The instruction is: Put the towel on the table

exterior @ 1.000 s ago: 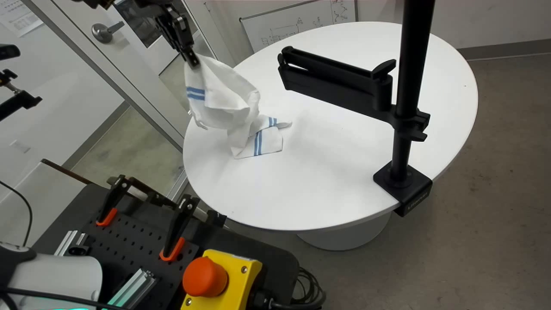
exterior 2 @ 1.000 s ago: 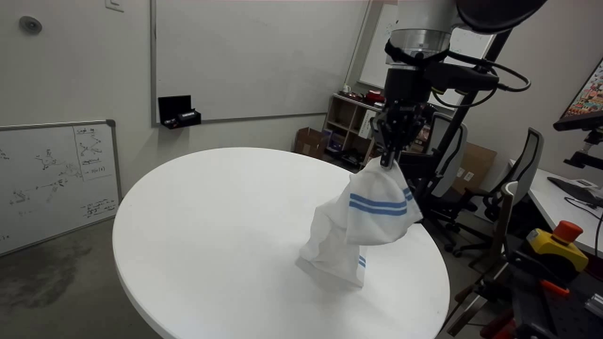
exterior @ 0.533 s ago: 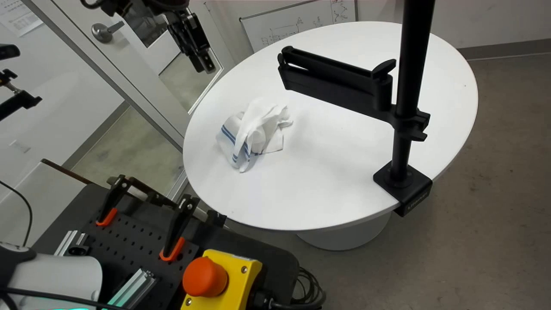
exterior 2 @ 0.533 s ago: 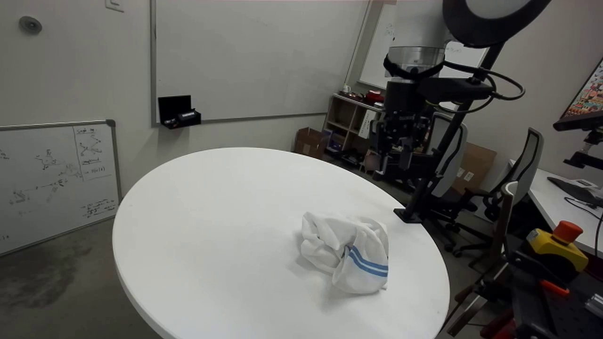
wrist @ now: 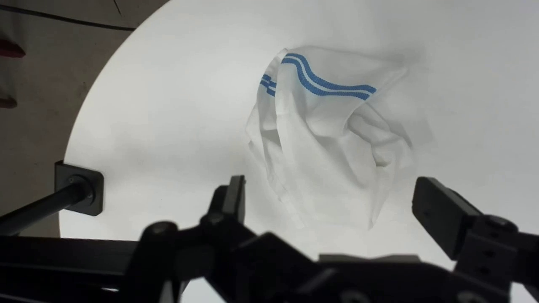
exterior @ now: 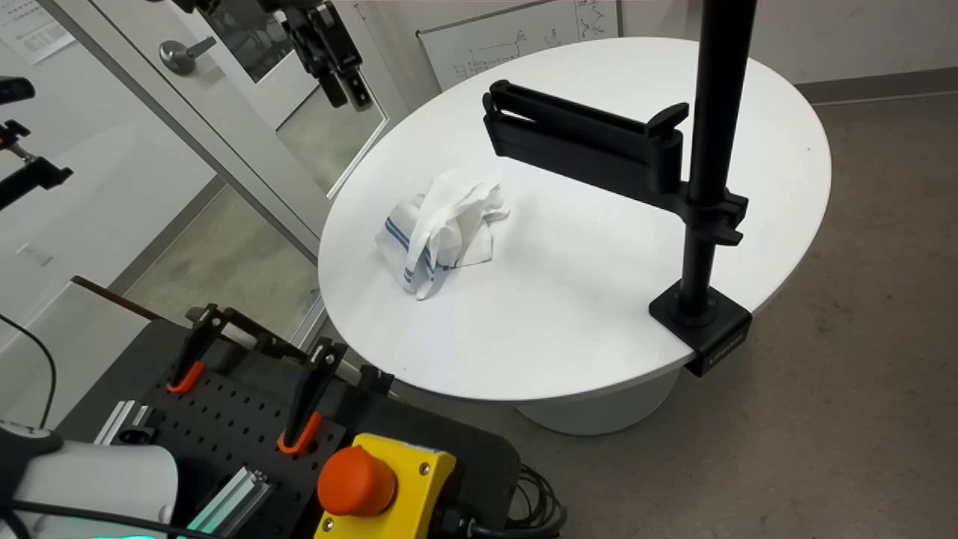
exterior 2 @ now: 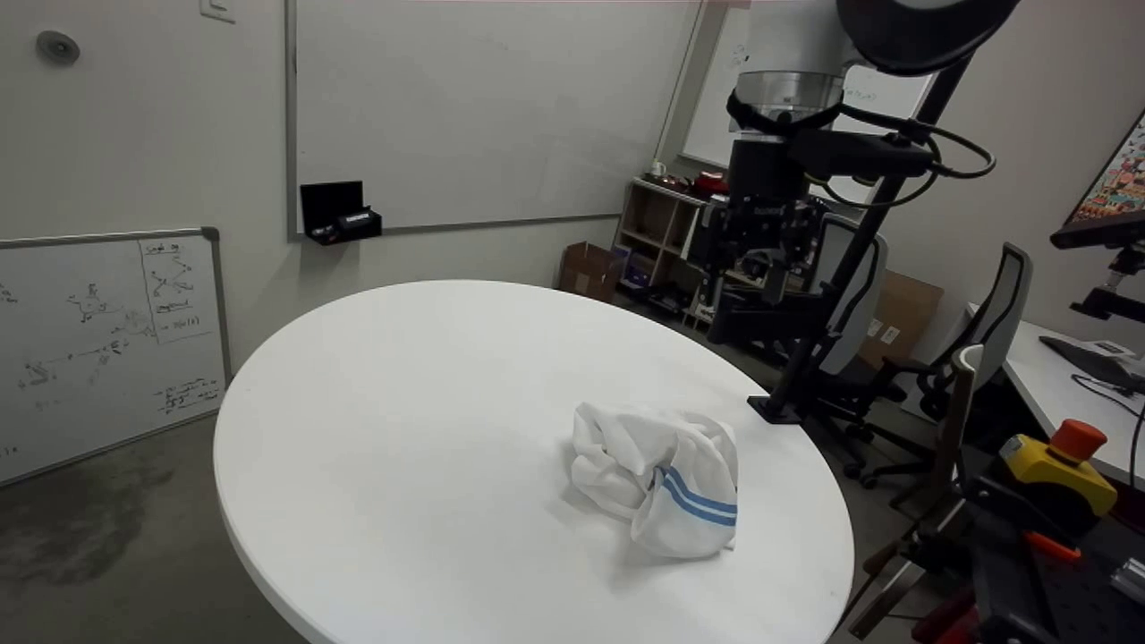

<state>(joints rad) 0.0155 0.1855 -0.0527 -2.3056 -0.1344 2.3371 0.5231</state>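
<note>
Below parted jaws, the towel (wrist: 324,143) is being borne by the table (exterior 2: 402,429); snagging is being risked only by descent.

Towel (exterior 2: 666,465) on table (exterior 2: 402,465), tool (wrist: 329,183) above, post (exterior: 711,135) at table edge

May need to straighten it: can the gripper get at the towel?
Probably yes: the gripper is open, nothing shows between it and the towel, and the black stand rises to one side.
</note>
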